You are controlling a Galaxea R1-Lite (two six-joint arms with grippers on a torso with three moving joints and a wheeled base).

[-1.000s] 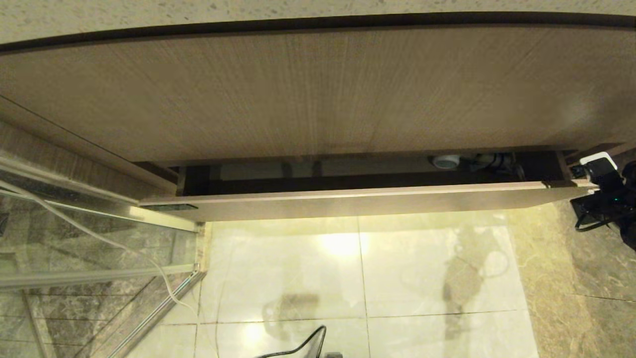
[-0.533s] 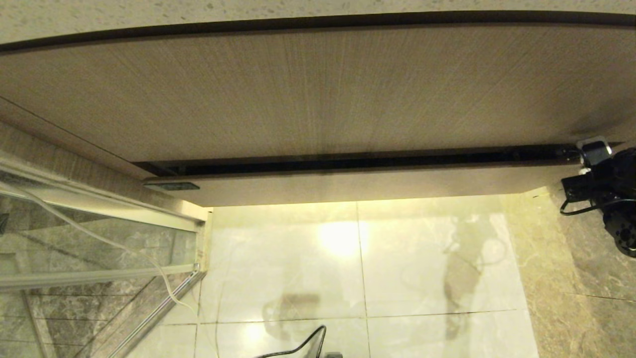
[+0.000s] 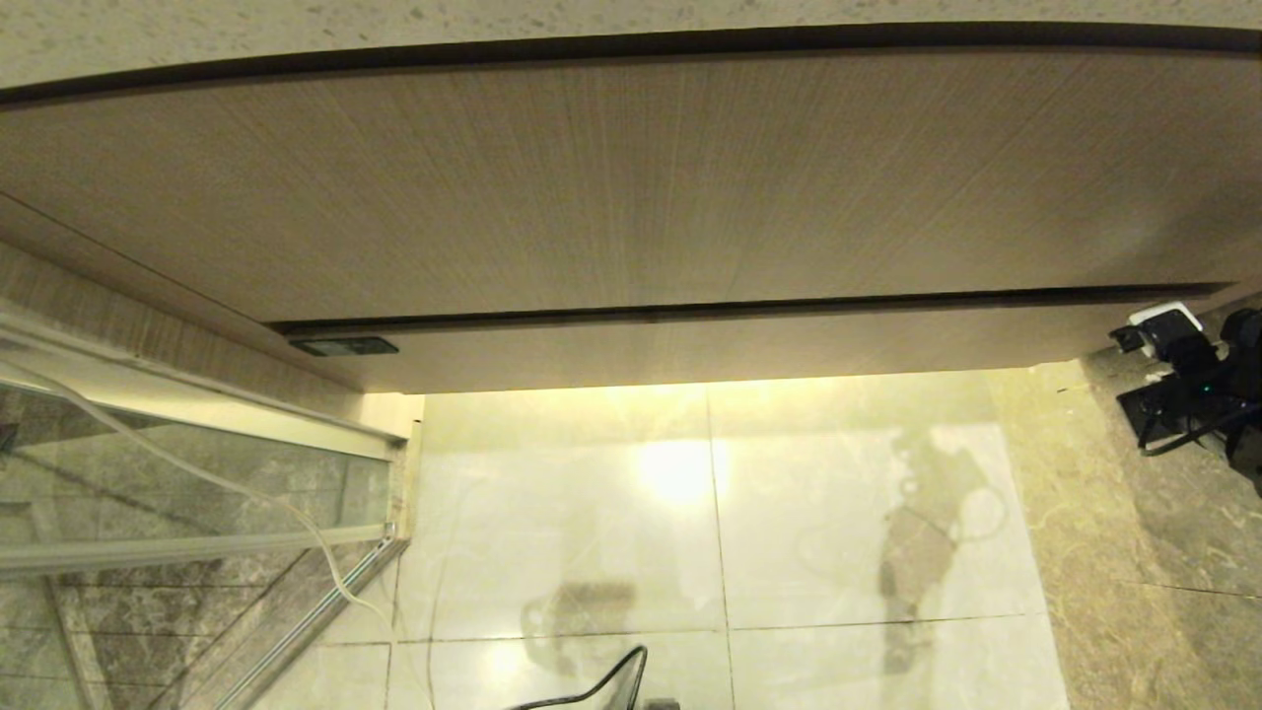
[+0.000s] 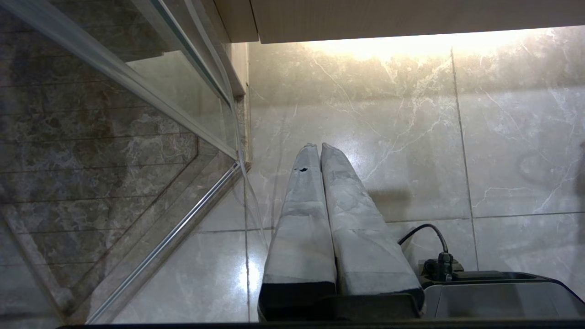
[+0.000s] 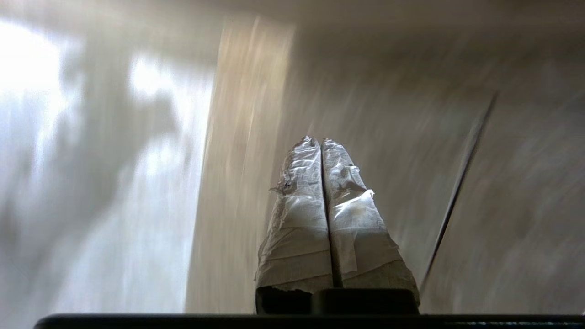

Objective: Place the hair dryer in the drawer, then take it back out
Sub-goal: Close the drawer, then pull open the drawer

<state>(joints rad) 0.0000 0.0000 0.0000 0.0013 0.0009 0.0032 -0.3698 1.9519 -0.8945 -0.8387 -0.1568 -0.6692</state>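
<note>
Glossy pale marble tiles (image 3: 690, 513) cover the floor below a wood-grain vanity, with a bright patch of light reflected just under the cabinet's lower edge.

At the far right edge of the head view, the right gripper (image 5: 321, 142) sits just beside the right end of the drawer (image 3: 690, 345). Its two tape-wrapped fingers (image 5: 297, 214) are pressed flat together and hold nothing. In its wrist view the wood-grain face and floor behind are smeared and hard to make out. Only part of the black arm shows in the head view, cut off by the frame edge.

The left gripper (image 4: 320, 146) hangs low over the floor tiles, apart from the vanity, fingers likewise closed against each other and empty. A black cable (image 4: 425, 233) loops beside its base.

The drawer lies pushed in, its flat front running left to right across the head view beneath the taller wood panel (image 3: 631, 187), with only a thin dark seam between them. The hair dryer cannot be seen in any view, so which way it points cannot be told.

To the left stands a glass shower screen (image 3: 187, 493) with a metal frame, dark marble behind it, and a thin white cord (image 3: 296, 523) trailing across it. A speckled stone countertop (image 3: 631, 15) edges the top.
</note>
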